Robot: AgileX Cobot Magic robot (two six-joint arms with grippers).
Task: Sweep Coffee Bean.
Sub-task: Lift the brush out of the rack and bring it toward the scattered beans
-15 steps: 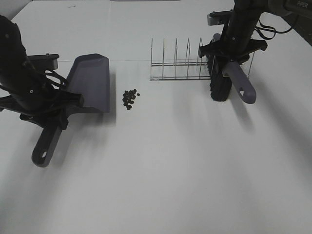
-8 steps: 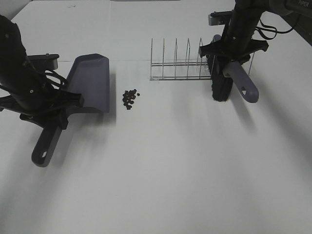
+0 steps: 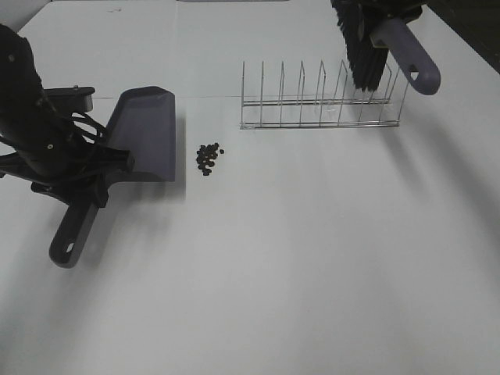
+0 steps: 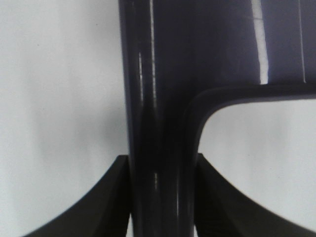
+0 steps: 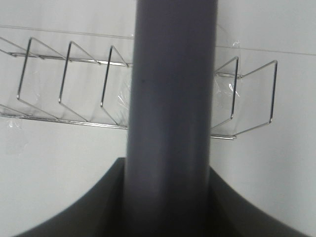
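The coffee beans [image 3: 207,158] lie in a small dark cluster on the white table, just right of the grey dustpan [image 3: 144,134]. My left gripper [image 3: 76,181] is shut on the dustpan's handle [image 4: 158,148], with the pan's lip resting on the table and facing the beans. My right gripper [image 5: 170,207] is shut on the grey handle [image 5: 170,108] of the brush. It holds the black bristles [image 3: 363,55] in the air above the right end of the wire rack [image 3: 320,105]. In the exterior view the right gripper is mostly cut off by the top edge.
The wire rack, with several upright dividers, stands at the back right of the table and also shows in the right wrist view [image 5: 74,84]. White tabletop [image 3: 297,258] spreads in front of the rack and the beans.
My right gripper has lifted the brush out of the rack's right end, nearly straight up. The left arm, dustpan and beans have not moved.
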